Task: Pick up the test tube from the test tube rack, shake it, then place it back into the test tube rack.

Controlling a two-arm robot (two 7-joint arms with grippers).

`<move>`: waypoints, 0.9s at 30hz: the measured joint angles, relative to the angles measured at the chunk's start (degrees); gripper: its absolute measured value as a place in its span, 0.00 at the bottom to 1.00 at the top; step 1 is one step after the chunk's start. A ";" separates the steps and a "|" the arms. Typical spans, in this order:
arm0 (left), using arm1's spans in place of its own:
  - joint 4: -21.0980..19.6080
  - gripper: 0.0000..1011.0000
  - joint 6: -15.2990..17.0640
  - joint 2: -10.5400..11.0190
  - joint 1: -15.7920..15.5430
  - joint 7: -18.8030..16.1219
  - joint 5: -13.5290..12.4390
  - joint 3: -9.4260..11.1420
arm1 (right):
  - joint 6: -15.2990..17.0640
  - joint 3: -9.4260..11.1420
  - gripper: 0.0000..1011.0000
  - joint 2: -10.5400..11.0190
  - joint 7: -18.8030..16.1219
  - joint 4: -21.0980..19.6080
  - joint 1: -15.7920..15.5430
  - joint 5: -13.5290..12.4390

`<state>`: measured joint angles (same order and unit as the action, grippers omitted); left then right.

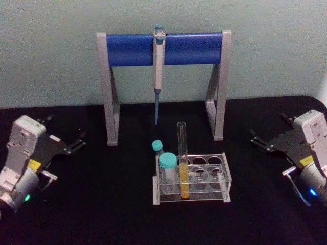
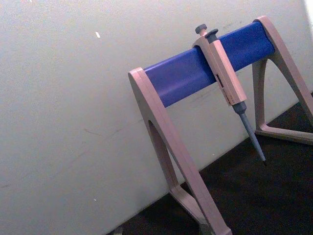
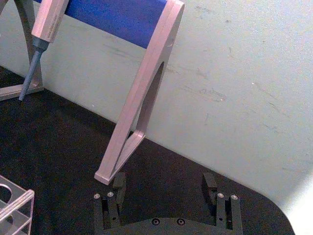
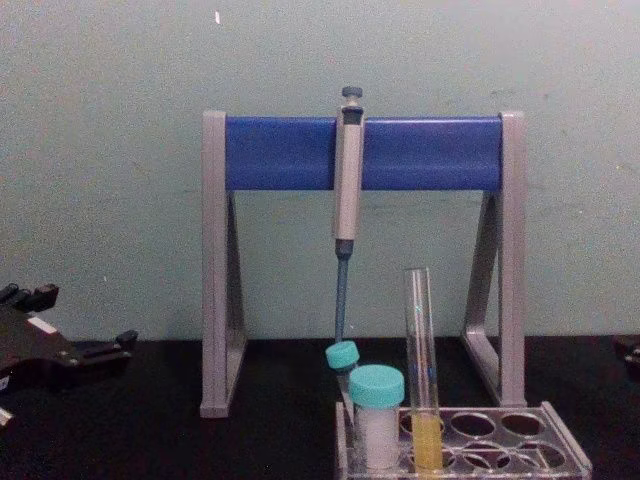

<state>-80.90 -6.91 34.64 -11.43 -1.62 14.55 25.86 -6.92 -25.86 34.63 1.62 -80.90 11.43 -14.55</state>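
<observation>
Test tube (image 1: 183,163), a tall thin clear glass tube with no cap, stands upright in the test tube rack (image 1: 191,200) at the middle of the black worktop (image 1: 102,204). Yellow liquid fills its lower part, and its open top rises well above the rack. The rack is low, made of clear plastic, with rows of round holes in its top plate. The tube sits in a hole toward the rack's left end, in the front row. Just to its left in the rack stands a short white tube with a wide teal cap (image 1: 167,168), and behind that one is a smaller teal-capped tube (image 1: 157,146).

Behind the rack, against a pale wall, stands a grey pipette stand (image 1: 111,102) with a blue crossbar. A pipette (image 1: 158,66) hangs from the bar, tip pointing down.

The left end effector (image 1: 66,127) rests low at the worktop's left side, well apart from the rack, its two black fingers spread and holding nothing. The right end effector (image 1: 268,125) mirrors it at the right side, also well apart from the rack. In the right wrist view its fingers (image 3: 119,185) are spread wide with nothing between them.
</observation>
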 joint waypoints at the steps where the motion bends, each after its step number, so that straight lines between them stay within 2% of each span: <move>1: 0.00 0.99 0.00 0.00 0.00 0.00 0.00 0.00 | 0.00 0.00 0.99 0.00 0.00 0.00 0.00 0.00; 27: 0.00 0.99 0.00 0.00 0.00 0.00 0.00 0.00 | 0.01 0.00 0.99 0.01 0.00 0.00 0.01 0.01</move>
<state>-80.90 -6.91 34.65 -11.43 -1.62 14.55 25.86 -6.91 -25.86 34.65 1.62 -80.90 11.44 -14.55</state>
